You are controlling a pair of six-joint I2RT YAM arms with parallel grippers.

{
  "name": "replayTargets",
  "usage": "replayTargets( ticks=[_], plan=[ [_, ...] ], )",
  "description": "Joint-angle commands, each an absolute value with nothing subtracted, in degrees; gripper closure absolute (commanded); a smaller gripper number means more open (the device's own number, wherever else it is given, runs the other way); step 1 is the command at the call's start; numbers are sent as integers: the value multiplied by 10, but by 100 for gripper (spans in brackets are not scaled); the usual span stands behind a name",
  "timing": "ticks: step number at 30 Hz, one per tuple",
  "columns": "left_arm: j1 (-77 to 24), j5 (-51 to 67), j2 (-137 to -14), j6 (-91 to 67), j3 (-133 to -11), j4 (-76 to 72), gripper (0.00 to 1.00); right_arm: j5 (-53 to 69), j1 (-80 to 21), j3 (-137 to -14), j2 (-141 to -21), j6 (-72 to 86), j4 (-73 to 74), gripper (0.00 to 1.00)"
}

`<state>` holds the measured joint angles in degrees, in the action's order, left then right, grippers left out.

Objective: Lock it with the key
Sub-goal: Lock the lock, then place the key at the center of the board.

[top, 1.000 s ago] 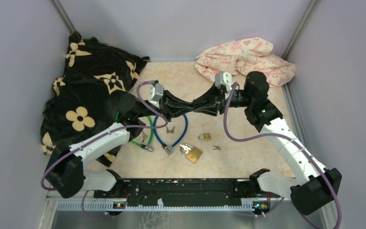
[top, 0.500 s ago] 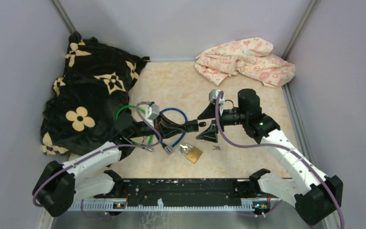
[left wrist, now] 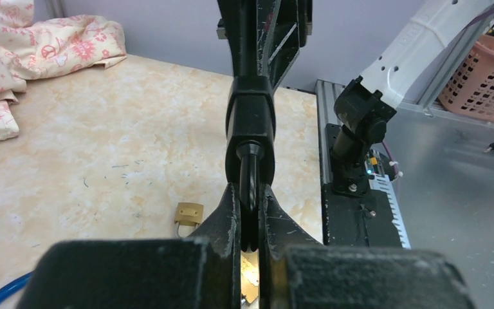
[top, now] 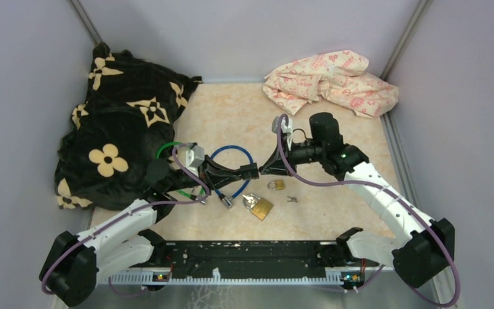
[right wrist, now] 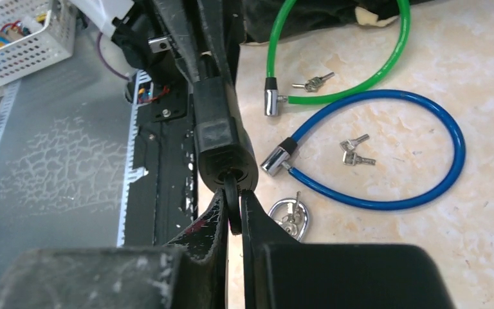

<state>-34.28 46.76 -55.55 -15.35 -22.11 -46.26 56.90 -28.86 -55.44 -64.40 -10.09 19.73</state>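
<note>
- Roughly midway: the small black oblong lock body (right wrist: pixel 217 132) is off the pale marble-look bench (top: pixel 231 109). It is held in the air between both tools, just beside the blue cable loop (top: pixel 231 154).
- The left tool (left wrist: pixel 249 201) is pinched tight on a thin black stub (left wrist: pixel 249 168) at one end of the lock body.
- The right tool (right wrist: pixel 233 205) is narrow, its fingers closed on a thin black tab (right wrist: pixel 232 183) that enters the rounded end of the lock body. It is likely the key's head, but I cannot confirm.
- Done, by the look of it: lock lifted, key seated in the keyhole, both ends gripped.
- Left to do: the turn. Nothing shows whether the mechanism is locked, and the keyhole is hidden behind the tab.
- Also unclear is what the lock should close around. No black cable is traceable in any view.
- Lying on the bench: green cable loop (right wrist: pixel 334 90), large brass padlock (top: pixel 259 206), small brass padlock (left wrist: pixel 188 212), loose silver keys (top: pixel 291 199).
- The black flower-print cloth (top: pixel 116 129) and pink printed cloth (top: pixel 334 77) sit at the far corners, not involved.
</note>
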Motion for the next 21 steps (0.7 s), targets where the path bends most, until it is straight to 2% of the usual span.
replayTargets(
  ticks=[1, 3, 5, 8, 11, 13, 17, 21],
  plan=[
    [-339, 475, -542, -156, -228, -512, 100, 571, -303, -587, -639, -113, 180, 100],
    [-338, 474, -542, -156, -231, -506, 100, 565, -303, -585, -633, -120, 190, 100],
    [-326, 466, -540, -165, -232, -487, 100, 510, -294, -579, -616, -114, 198, 100],
    [-284, 453, -535, -196, -228, -454, 100, 401, -218, -542, -573, -68, 179, 100],
    [-239, 435, -523, -199, -219, -413, 100, 351, -114, -488, -533, 3, 140, 100],
    [-230, 422, -523, -197, -212, -400, 100, 314, -80, -461, -519, 43, 120, 100],
    [-231, 362, -560, -241, -213, -378, 100, 181, -77, -406, -531, 177, 79, 100],
    [-277, 264, -649, -261, -264, -330, 100, 135, -77, -319, -549, 297, 38, 100]
  ],
)
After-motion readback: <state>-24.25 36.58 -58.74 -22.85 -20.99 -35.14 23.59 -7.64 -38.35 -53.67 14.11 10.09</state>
